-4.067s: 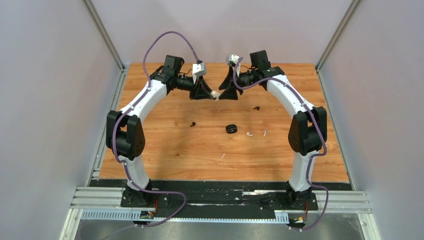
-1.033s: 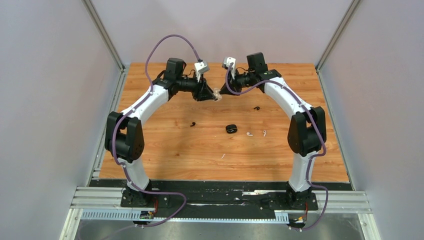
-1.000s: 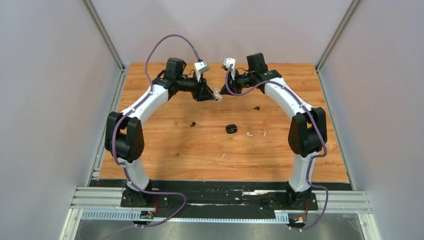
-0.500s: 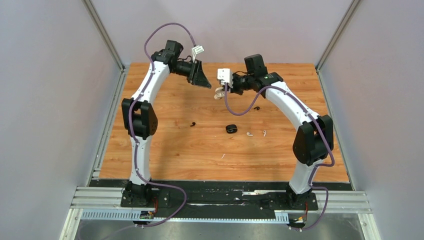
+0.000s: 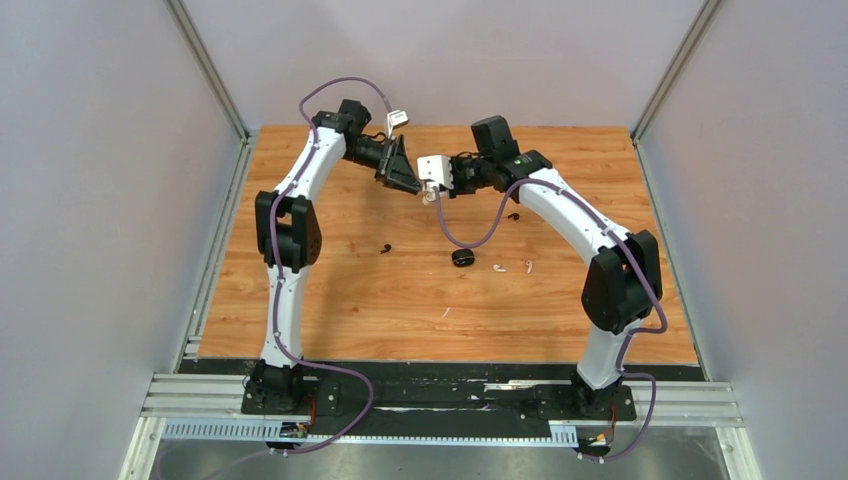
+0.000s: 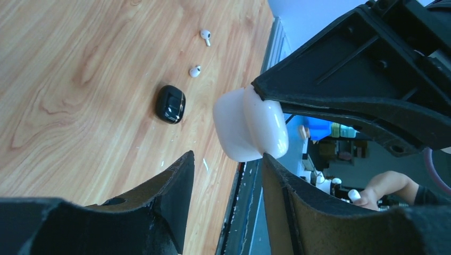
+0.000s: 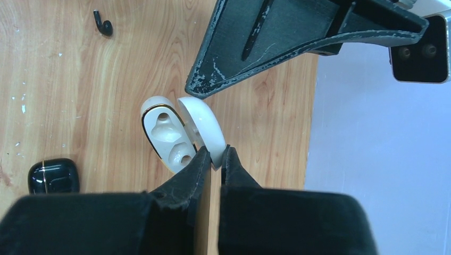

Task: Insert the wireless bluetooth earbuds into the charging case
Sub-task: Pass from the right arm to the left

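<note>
My right gripper (image 7: 216, 154) is shut on the lid of the white charging case (image 7: 167, 135), which hangs open above the table with both sockets empty. In the top view the case (image 5: 430, 194) is at the back centre, between the two grippers. My left gripper (image 6: 227, 156) is open, with the case (image 6: 250, 123) just beyond its fingertips, near the right one. Two white earbuds (image 6: 195, 70) (image 6: 205, 35) lie on the wood past a shut black case (image 6: 170, 103). Two black earbuds (image 5: 386, 248) (image 5: 513, 216) lie apart on the table.
The black case (image 5: 462, 257) sits mid-table, with the white earbuds (image 5: 498, 268) (image 5: 529, 266) to its right. Grey walls close in the wooden table (image 5: 330, 300) on three sides. The right arm's purple cable (image 5: 470, 235) hangs over the middle.
My left gripper let go of the white case, lifted away to the back left, then came back beside it. My right gripper carried the case slightly left and turned downward.
</note>
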{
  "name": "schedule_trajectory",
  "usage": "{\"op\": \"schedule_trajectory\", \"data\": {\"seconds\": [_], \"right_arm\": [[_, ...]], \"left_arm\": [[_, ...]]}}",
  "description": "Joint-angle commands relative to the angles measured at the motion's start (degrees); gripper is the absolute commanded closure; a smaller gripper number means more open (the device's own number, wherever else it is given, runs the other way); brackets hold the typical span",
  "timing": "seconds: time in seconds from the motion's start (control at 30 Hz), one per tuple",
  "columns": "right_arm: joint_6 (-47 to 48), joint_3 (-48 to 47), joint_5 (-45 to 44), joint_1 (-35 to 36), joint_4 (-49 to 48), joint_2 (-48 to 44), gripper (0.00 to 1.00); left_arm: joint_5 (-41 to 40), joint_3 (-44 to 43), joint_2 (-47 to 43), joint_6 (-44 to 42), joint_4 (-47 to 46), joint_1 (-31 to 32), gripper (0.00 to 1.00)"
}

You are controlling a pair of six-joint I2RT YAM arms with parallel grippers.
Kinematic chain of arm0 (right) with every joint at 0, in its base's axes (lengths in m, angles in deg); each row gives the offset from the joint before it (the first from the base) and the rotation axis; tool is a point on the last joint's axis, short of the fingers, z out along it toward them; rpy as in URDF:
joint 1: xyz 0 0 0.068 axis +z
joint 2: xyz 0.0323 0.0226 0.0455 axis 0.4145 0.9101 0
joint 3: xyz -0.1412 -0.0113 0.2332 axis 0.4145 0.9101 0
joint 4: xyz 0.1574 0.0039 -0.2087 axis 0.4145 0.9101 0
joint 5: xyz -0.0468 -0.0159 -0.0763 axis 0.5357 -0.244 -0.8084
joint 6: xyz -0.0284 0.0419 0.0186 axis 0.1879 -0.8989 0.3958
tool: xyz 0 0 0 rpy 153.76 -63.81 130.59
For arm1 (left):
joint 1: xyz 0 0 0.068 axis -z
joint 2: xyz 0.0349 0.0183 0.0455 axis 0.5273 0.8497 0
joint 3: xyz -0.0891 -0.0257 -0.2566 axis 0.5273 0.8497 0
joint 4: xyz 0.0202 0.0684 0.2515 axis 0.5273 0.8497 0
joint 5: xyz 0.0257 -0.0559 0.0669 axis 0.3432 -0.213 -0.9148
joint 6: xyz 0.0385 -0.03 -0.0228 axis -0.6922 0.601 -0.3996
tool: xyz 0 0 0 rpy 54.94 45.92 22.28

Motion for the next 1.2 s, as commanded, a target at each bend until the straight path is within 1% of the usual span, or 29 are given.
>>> {"op": "schedule_trajectory", "data": {"seconds": [0.0, 0.07, 0.17, 0.37, 0.47, 0.6, 0.7, 0.83, 0.9, 1.03, 1.17], "right_arm": [[3.06, -0.23, 0.44, 1.03, -1.20, -0.17, 1.00], [3.34, 0.17, 1.15, 1.04, -1.20, -0.48, 1.00], [3.37, 0.81, 1.64, 0.98, -1.16, -0.10, 1.00], [3.20, -0.89, 1.22, 1.34, -1.27, 2.56, 1.00], [2.59, -2.43, 0.73, 1.61, -1.37, 4.00, 1.00], [1.94, -3.25, 0.26, 2.08, -2.07, 4.58, 1.00], [1.48, -3.43, 0.08, 2.26, -2.66, 4.59, 1.00], [1.10, -3.62, -0.16, 2.36, -3.07, 4.21, 1.00], [1.00, -3.57, -0.07, 2.44, -3.17, 3.95, 1.00], [0.92, -3.48, -0.09, 2.60, -3.28, 3.58, 1.00], [-0.38, -3.54, -1.58, 2.71, -4.78, 3.98, 1.00]], "left_arm": [[3.76, -0.60, -1.09, 1.85, 0.04, 0.40, 0.44], [2.80, 0.20, -1.21, 3.89, -1.72, -0.12, 0.43], [5.37, 1.25, -1.27, 7.34, -5.05, -0.78, 0.44], [6.88, 0.64, -1.07, 8.06, -6.11, 0.02, 0.46], [6.40, 0.95, -0.84, 8.46, -6.06, 0.18, 0.50], [5.38, 1.31, -0.85, 9.00, -6.05, 0.28, 0.52], [3.82, 1.36, -0.80, 9.49, -5.91, 0.33, 0.52], [2.03, 1.36, -0.78, 9.68, -5.50, 0.41, 0.48], [1.29, 1.36, -0.75, 9.88, -5.61, 0.38, 0.48], [0.41, 1.44, -0.68, 10.02, -5.63, 0.37, 0.48], [0.49, 1.45, -0.68, 9.63, -5.29, 0.40, 0.51]]}}
